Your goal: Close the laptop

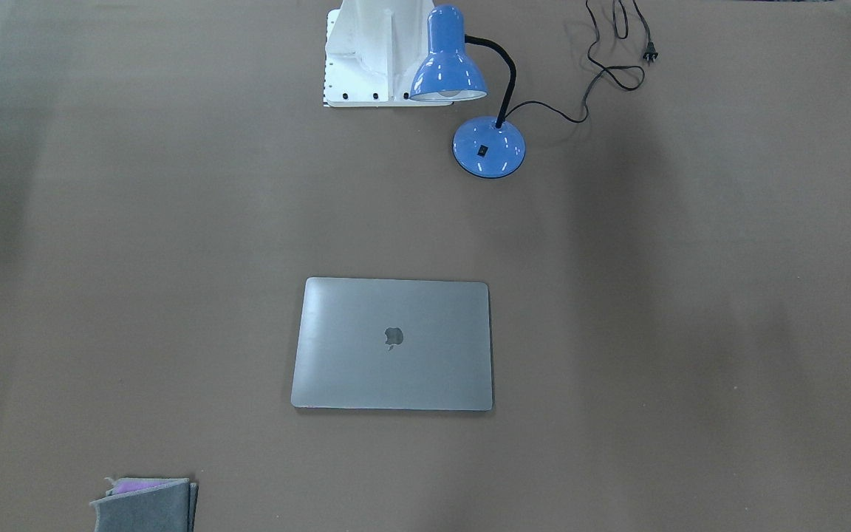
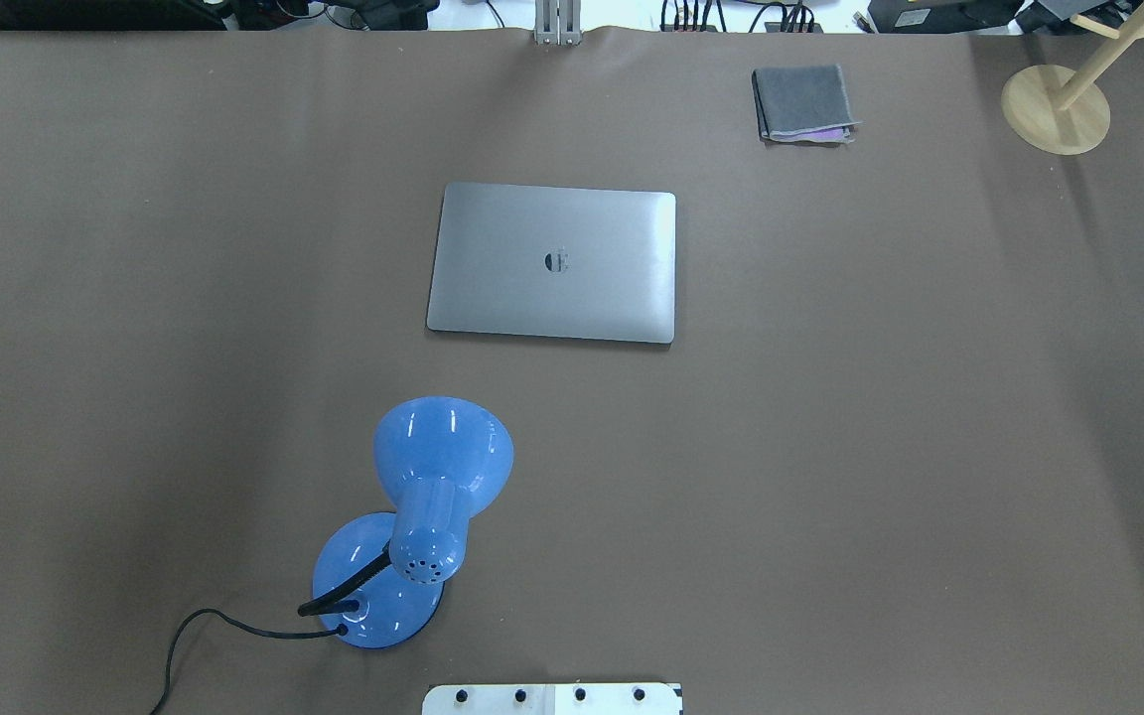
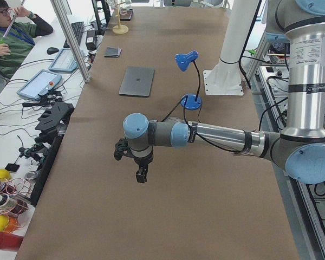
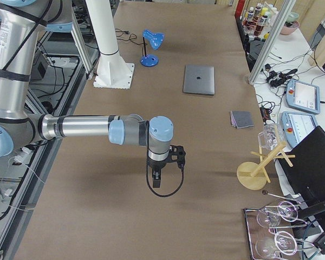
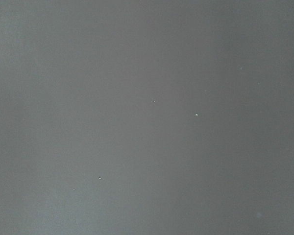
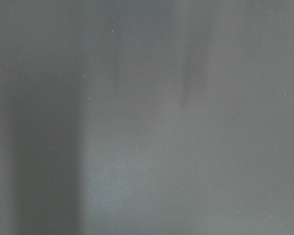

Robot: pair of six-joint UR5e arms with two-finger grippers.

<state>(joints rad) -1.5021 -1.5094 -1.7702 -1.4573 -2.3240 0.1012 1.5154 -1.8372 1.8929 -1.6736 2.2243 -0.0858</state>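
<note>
**Q:** Gripper status?

**A:** The left gripper (image 3: 141, 176) is hanging fingers-down over the table (image 3: 206, 216), well apart from the laptop (image 2: 552, 262). The right gripper (image 4: 156, 181) is hanging likewise at the opposite end. Only the side views are showing them, so I cannot tell whether either is spread or pressed together.

**Q:** Laptop location?

**A:** Overhead view: it is lying flat, lid down, logo up, at 12 o'clock from the base (image 2: 552, 698). The lamp (image 2: 438, 467) is standing at its 7 o'clock, and the cloth (image 2: 802, 102) is lying at its 2 o'clock.

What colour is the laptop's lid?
The laptop lid is silver-grey, clearest in the front-facing view.
</note>
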